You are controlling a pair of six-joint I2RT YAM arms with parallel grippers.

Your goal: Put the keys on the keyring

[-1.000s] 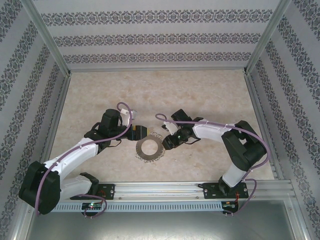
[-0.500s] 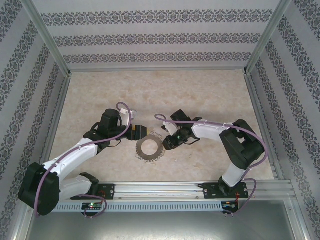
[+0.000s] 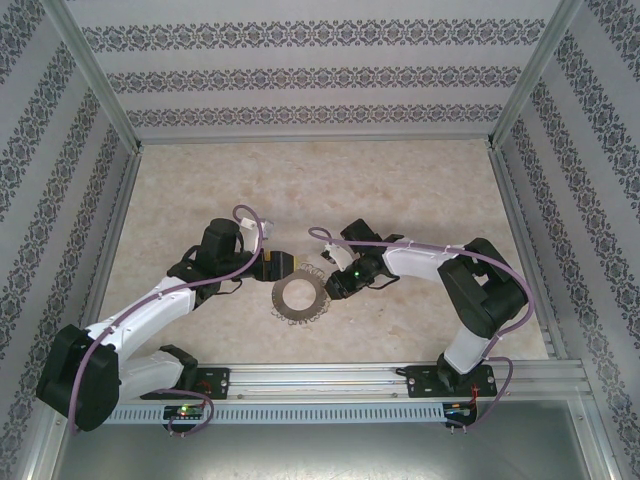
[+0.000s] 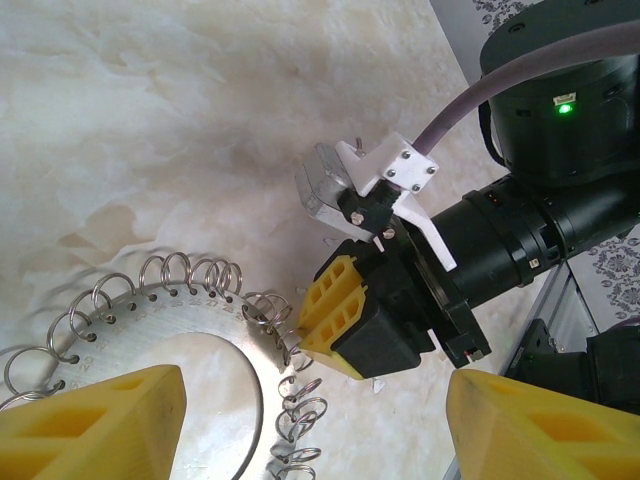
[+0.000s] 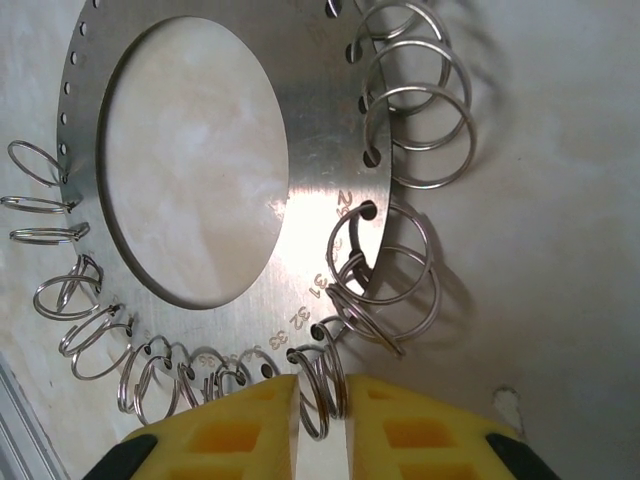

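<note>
Keyring (image 5: 322,180) loop between right pincer's closing fingers.

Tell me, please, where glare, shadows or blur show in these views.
Right wrist: glare whitens the keyring by its hole; its fringe casts soft shadows on the table. Left wrist: the left gripper looks blurred. Top external: even light, no harsh shadows.

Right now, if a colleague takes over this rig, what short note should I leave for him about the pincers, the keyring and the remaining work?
Left pincer: open, fingers wide apart above the keyring.
Right pincer: closing on one wire loop at the keyring's rim.
Keyring: flat on the table, between both arms.
Under way: a loop is about to be gripped.
Left: the loops in view hang bare, so all threading remains.
</note>
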